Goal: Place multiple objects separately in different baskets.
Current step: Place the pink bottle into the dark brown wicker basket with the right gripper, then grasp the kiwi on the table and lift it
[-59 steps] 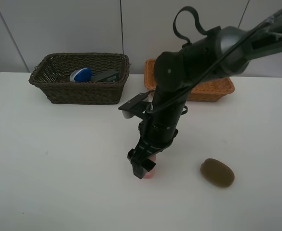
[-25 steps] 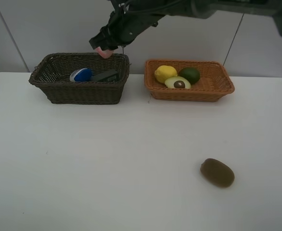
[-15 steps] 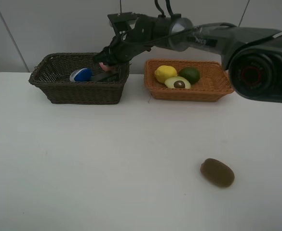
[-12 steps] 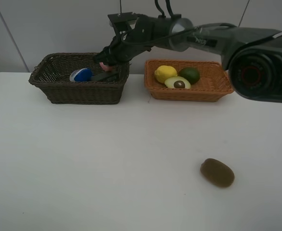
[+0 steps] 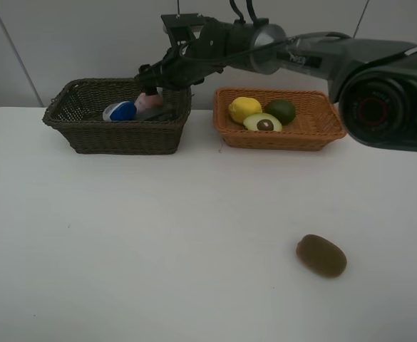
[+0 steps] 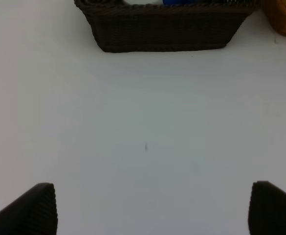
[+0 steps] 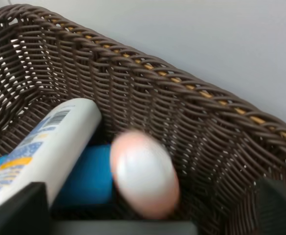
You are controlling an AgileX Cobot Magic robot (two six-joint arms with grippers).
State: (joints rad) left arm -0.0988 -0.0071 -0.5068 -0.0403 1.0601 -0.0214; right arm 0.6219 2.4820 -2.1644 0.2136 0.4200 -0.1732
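Observation:
My right gripper [image 5: 153, 75] hangs over the dark brown basket [image 5: 87, 135], open. The pink bottle [image 5: 150, 101] is loose below it inside the basket; in the right wrist view the pink bottle [image 7: 143, 178] is blurred between the wide-spread fingers [image 7: 15, 210]. The white blue-capped bottle [image 5: 120, 111] lies in the same basket [image 7: 182, 122]. The lemon [image 5: 244, 109], halved avocado [image 5: 263, 122] and lime [image 5: 281, 111] sit in the orange-tan basket [image 5: 315, 135]. The kiwi [image 5: 321, 256] lies on the table at the front right. My left gripper [image 6: 152, 210] is open above bare table.
The white table [image 5: 158, 235] spans the whole view, with a pale wall behind the baskets. In the left wrist view the dark basket [image 6: 162, 29] is ahead and a corner of the orange-tan basket [image 6: 284, 19] shows beside it.
The right gripper carried the pink bottle from the table's middle to the dark basket, then opened; the bottle has dropped out of its fingers into the basket. The left gripper has not moved.

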